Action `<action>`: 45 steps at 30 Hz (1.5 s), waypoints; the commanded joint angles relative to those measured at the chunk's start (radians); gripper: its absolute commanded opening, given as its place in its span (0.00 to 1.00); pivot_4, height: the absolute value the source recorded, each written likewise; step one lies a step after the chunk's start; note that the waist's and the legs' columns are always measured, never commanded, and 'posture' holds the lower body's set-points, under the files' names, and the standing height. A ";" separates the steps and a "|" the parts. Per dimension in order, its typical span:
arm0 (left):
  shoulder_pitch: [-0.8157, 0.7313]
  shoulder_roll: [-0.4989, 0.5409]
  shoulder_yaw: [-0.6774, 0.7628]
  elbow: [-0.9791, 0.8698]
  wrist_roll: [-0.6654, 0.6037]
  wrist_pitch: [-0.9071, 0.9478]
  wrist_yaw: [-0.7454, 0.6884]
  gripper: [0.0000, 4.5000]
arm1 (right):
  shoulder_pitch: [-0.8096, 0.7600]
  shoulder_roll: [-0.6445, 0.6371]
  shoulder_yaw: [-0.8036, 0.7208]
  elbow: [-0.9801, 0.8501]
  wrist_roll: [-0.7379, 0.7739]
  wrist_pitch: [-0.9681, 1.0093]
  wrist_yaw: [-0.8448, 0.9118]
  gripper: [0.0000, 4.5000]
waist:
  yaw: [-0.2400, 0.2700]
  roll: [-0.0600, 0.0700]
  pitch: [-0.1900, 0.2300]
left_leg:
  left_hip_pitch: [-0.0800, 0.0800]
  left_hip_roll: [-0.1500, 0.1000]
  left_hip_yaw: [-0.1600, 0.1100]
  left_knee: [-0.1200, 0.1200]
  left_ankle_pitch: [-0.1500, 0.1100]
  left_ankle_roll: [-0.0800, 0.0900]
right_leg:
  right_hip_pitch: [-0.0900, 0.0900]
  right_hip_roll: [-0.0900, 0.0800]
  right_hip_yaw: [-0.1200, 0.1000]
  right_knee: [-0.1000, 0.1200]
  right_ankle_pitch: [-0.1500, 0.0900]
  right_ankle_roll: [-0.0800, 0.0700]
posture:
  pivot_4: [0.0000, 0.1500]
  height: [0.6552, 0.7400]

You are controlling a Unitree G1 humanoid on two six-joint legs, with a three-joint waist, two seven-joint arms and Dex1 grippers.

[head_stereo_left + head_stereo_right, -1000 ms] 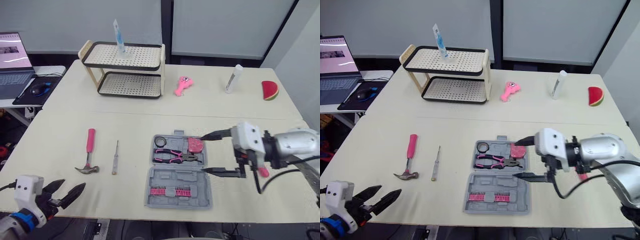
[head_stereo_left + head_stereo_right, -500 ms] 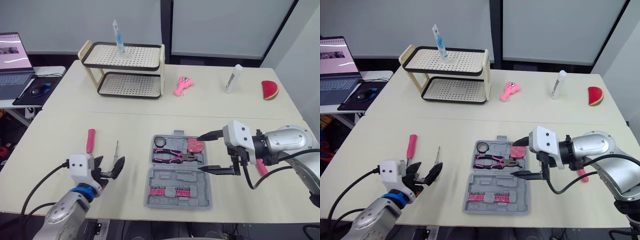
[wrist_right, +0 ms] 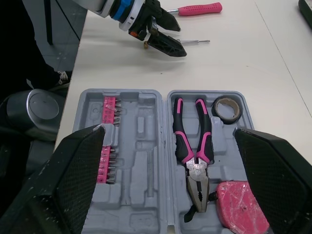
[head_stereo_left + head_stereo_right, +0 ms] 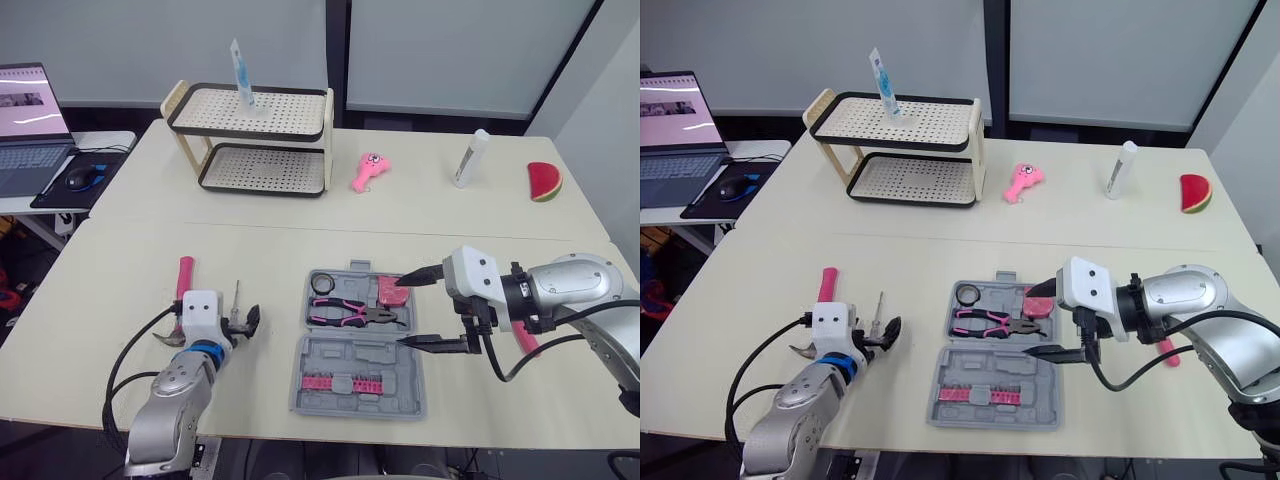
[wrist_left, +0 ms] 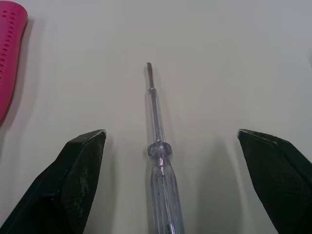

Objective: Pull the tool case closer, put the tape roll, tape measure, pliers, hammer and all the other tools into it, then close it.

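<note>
Left wrist view: screwdriver (image 5: 157, 161) between the wide-apart fingers of the left gripper (image 5: 169, 133), clear of both

The left arm (image 4: 172, 398) reaches up from the near left edge, its forearm low and angled toward the far side. The left gripper (image 4: 243, 324) points forward and slightly right, its two black fingers (image 5: 80, 163) spread wide. The right arm (image 4: 572, 286) comes in from the right with its forearm level, and the right gripper (image 4: 401, 312) points left, jaws wide apart, one finger farther and one nearer.
</note>
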 commanded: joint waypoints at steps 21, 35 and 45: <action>-0.002 -0.017 0.011 -0.035 0.002 0.117 0.012 0.05 | 0.005 -0.014 -0.036 -0.054 0.017 0.022 -0.019 1.00 | 0.000 0.001 0.000 | 0.001 0.000 0.000 0.000 0.000 0.000 | 0.001 0.000 0.000 0.000 0.000 0.000 | 1.00 0.94; -0.083 0.438 -0.160 -0.157 -0.095 -0.232 -0.734 0.05 | 0.163 -0.073 -0.197 -0.151 0.067 0.079 -0.074 1.00 | 0.007 0.002 0.001 | -0.001 0.000 0.001 -0.001 0.000 0.000 | -0.001 -0.001 -0.001 0.000 -0.001 -0.001 | 1.00 0.94; -0.448 0.487 -0.528 0.021 0.071 -0.309 -1.056 0.05 | 0.388 -0.126 -0.282 -0.269 0.056 0.138 -0.145 1.00 | -0.002 0.003 0.001 | 0.000 0.001 0.001 0.001 0.000 0.000 | 0.000 0.001 0.000 0.001 0.000 0.000 | 1.00 0.94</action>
